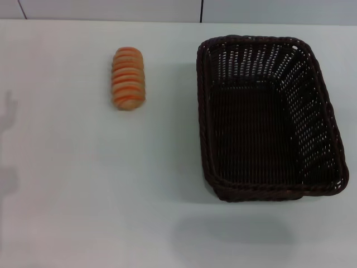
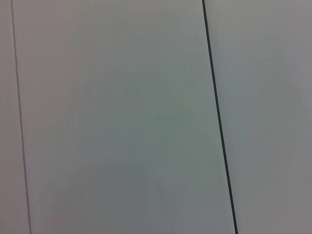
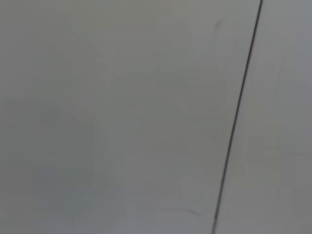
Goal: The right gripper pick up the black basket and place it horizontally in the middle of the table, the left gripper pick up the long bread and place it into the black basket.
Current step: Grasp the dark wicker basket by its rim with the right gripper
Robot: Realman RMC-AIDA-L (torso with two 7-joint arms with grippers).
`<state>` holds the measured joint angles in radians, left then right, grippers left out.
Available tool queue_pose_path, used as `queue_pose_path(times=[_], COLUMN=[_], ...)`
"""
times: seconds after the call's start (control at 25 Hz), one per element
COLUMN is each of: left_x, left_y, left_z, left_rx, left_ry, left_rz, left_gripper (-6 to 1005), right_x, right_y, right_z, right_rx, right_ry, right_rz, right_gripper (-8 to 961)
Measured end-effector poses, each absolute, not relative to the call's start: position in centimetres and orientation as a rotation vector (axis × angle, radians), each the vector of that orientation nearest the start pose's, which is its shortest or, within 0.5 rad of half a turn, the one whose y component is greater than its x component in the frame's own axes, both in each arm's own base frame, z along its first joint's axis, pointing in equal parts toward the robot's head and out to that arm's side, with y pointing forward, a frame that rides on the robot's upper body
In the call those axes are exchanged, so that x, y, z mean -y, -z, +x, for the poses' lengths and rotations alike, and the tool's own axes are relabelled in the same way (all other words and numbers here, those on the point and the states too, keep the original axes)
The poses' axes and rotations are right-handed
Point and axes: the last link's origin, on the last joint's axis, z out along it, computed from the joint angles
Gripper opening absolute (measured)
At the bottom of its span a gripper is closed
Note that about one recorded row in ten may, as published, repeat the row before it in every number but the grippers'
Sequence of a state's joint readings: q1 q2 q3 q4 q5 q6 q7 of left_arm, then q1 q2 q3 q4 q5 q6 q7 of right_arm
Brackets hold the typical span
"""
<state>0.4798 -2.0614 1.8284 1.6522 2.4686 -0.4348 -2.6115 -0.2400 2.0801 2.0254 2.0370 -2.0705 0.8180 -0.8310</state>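
The black basket [image 1: 268,117] stands on the white table [image 1: 83,178] at the right, its long side running away from me, and it is empty. The long bread [image 1: 129,78] lies on the table at the far left of centre, its length also running away from me, well apart from the basket. Neither gripper shows in the head view. Both wrist views show only pale flat panels, each with a thin dark seam, and no fingers.
The table's far edge meets a pale wall [image 1: 111,8] with vertical seams. A faint arm shadow [image 1: 8,117] falls on the table at the left edge. Another soft shadow [image 1: 234,229] lies in front of the basket.
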Motion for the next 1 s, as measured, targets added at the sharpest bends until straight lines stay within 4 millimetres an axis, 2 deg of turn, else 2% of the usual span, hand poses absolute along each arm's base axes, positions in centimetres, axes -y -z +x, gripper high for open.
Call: queue_pose_path(times=[0.32,0.36,0.4,0.56,0.68,0.76,0.8,0.88,1.0], left_x=[-23.9,-24.1,-24.1,-24.4,-24.6,-24.8,-24.8,-24.9,-25.2], left_y=[-11.2,-11.1,-11.1,-10.9,-10.7,-10.7,-10.7,-10.7,-10.6], left_z=[-27.5,-27.5,-27.5,-27.4,-27.6,-27.8,-27.8,-27.9,-28.0], left_rx=[0.518,0.520,0.520,0.510,0.509,0.509,0.509,0.509,0.506], left_ry=[0.435,0.432,0.432,0.423,0.419,0.412,0.412,0.408,0.403], left_rz=[-1.284,-1.295,-1.295,-1.309,-1.314,-1.316,-1.316,-1.319,-1.334], left_gripper=[828,828,828,828,828,828,828,828,828], right_x=[-29.3,-30.3,-30.3,-31.8,-32.3,-32.8,-32.8,-32.8,-32.6], right_y=[-19.0,-18.2,-18.2,-15.6,-14.6,-12.9,-12.9,-11.3,-10.4], right_z=[21.7,21.0,21.0,19.5,18.9,18.0,18.0,16.9,16.5], right_rx=[-0.719,-0.724,-0.724,-0.722,-0.735,-0.753,-0.753,-0.785,-0.825], right_ry=[-0.244,-0.191,-0.191,-0.095,-0.068,0.009,0.009,0.043,0.040], right_rz=[-1.769,-1.797,-1.797,-1.825,-1.826,-1.840,-1.840,-1.877,-1.896], right_gripper=[679,678,676,671,667,664,662,660,655])
